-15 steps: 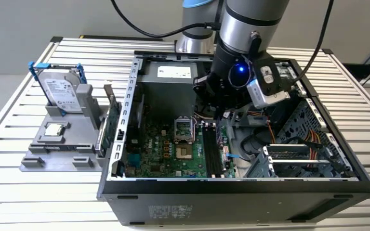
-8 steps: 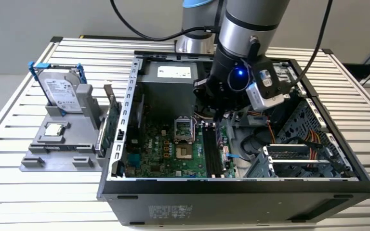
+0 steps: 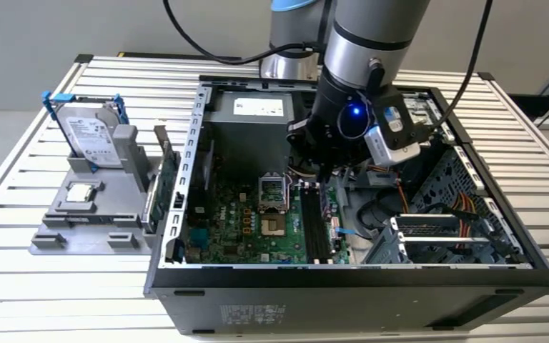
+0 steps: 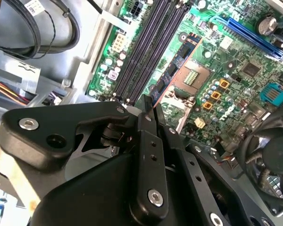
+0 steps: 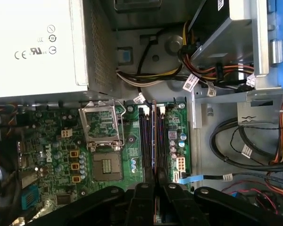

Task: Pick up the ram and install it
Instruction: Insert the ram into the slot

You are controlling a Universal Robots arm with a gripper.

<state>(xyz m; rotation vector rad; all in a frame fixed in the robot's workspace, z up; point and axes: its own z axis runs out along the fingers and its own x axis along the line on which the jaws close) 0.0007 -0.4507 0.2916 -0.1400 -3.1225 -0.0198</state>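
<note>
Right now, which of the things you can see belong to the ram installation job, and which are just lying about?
Belong to the job: ram, gripped by the tool above the memory slots.

Just lying about: hard drive and processor chip on the grey stand outside the case; power supply.

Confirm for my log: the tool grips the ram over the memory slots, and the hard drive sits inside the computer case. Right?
No. The exterior view shows the hard drive standing in the grey holder outside the computer case, at the exterior view's left. The tool does grip the ram over the memory slots.
</note>
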